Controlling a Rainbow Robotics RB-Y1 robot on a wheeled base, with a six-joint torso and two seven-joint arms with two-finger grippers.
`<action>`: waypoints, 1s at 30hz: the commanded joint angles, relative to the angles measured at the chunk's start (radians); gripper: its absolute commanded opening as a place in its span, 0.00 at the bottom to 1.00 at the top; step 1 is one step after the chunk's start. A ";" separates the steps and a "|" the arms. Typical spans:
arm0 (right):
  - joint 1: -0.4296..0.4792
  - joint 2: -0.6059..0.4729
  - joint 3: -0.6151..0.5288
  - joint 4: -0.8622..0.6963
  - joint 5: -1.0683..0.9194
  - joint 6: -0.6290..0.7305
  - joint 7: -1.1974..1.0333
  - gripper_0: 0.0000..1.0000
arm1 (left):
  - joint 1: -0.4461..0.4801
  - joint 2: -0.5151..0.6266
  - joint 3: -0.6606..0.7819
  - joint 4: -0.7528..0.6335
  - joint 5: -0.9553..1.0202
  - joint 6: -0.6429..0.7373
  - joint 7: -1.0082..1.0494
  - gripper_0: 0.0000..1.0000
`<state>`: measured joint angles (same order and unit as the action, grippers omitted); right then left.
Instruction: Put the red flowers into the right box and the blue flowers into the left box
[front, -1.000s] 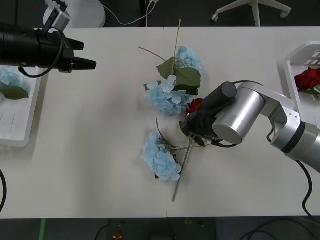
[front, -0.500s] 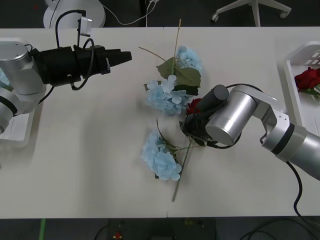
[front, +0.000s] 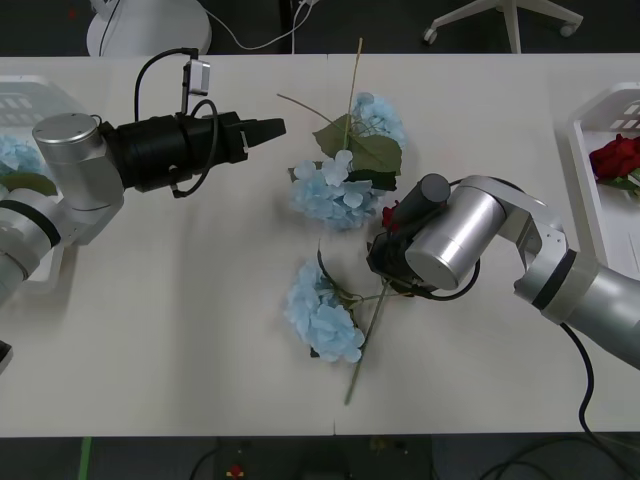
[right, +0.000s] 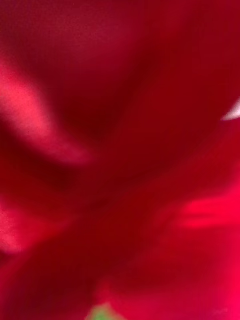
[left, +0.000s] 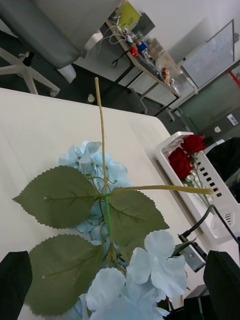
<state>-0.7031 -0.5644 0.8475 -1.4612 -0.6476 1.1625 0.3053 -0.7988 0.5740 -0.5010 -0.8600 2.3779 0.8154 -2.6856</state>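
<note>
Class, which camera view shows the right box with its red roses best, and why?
The left wrist view: the right box shows its rim, slotted wall and two roses inside. The front view cuts it off at the picture's edge. The right wrist view shows red petals close up.

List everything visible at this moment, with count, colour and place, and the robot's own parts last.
Pale-blue fluffy artificial flower heads on the table: three; one far centre, one at centre, one nearer the front.
Pale-blue flower head in the left white plastic tray: one, at the left edge.
Deep-red artificial rose at table centre: one, mostly hidden under the right gripper.
Red roses in the right white plastic tray: two blooms.
White table: one.
Left gripper: black fingers open, reaching toward the centre flowers.
Right gripper: down on the centre rose.
</note>
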 joint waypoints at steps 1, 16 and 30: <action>-0.062 0.023 -0.008 0.038 -0.055 0.005 -0.003 0.00 | -0.040 -0.042 -0.031 -0.014 0.015 -0.061 -0.020 1.00; -0.142 -0.097 -0.323 0.068 -0.133 0.125 0.471 0.00 | -0.091 -0.128 -0.064 -0.016 0.064 -0.211 -0.020 1.00; -0.156 -0.285 -0.358 0.120 0.054 0.008 0.916 0.00 | -0.092 -0.166 -0.060 -0.056 0.164 -0.294 -0.020 0.66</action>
<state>-0.8040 -0.7720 0.5023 -1.3598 -0.6184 1.1805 1.1510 -0.8324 0.4215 -0.5524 -0.8672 2.5246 0.5501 -2.6856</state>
